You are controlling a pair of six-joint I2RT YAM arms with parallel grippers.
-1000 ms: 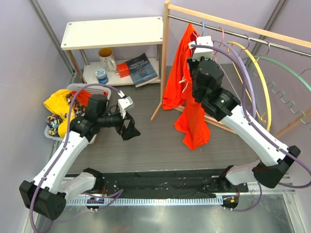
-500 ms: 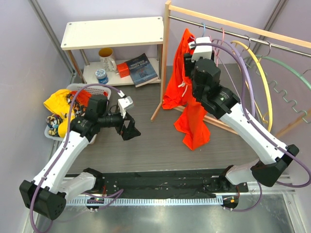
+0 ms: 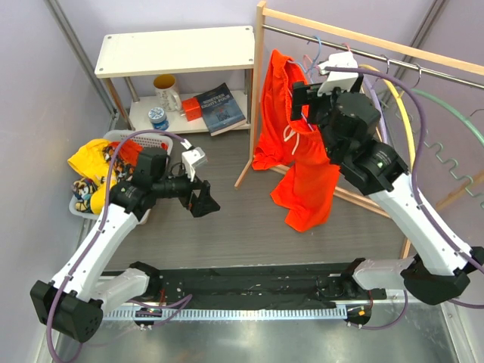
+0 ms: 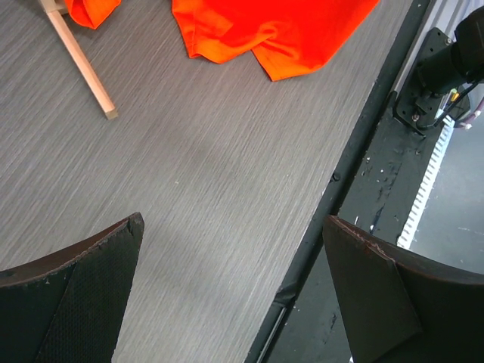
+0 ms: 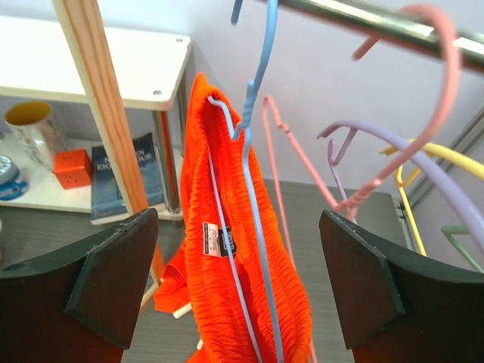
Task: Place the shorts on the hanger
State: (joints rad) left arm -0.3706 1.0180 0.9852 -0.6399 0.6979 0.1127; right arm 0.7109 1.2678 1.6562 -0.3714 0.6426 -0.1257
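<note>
The right gripper (image 3: pixel 300 103) is up at the clothes rail (image 3: pixel 363 34), and its jaws stand wide apart, grasping nothing. In the right wrist view the two dark fingers (image 5: pixel 102 283) frame the scene at roughly 8 and 4 o'clock, with clear space between them and the cloth ahead; neither pad touches fabric or wire.

Straight ahead of those released jaws, the shorts (image 5: pixel 238 257) are draped over the hanger (image 5: pixel 253 144). The bright orange gathered waistband is bunched at the hanger's shoulder, a small white label faces the camera, and the light-blue wire runs down through the folds. The hanger's hook rises toward 12 o'clock to the metal bar. From above, the shorts (image 3: pixel 291 144) hang just beside the wooden upright (image 3: pixel 255 83) of the rack, at 9 o'clock from the right gripper, with one leg trailing down to the table (image 3: pixel 227 242).

A thin pink hanger (image 5: pixel 412 113) and a lilac curved hanger (image 5: pixel 423 162) hang on the same bar at about 3 o'clock from the shorts.

The left gripper (image 3: pixel 203 202) hovers above the table, well apart from the garment, jaws fully spread and empty.
</note>
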